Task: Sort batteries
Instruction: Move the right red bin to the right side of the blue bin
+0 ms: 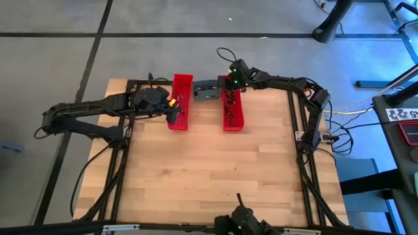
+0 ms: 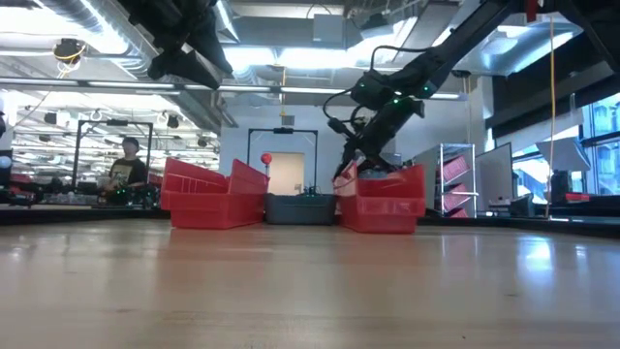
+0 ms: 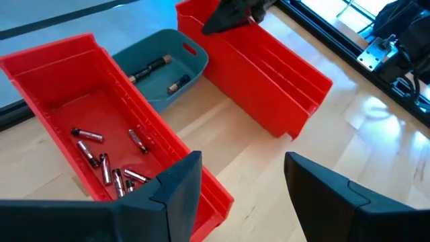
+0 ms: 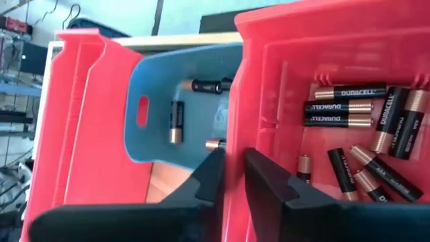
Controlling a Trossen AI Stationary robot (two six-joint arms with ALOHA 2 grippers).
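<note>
Your right gripper (image 4: 232, 176) hangs over the right red bin (image 4: 322, 81), fingers narrowly parted, holding nothing. Batteries (image 4: 349, 111) lie below it. Your left gripper (image 3: 243, 178) stands wide beside the left red bin (image 3: 64, 70).

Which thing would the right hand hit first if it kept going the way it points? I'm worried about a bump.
Probably the wall between the right bin and the dish: the right hand straddles it, nearly shut. Depth is unclear.
</note>
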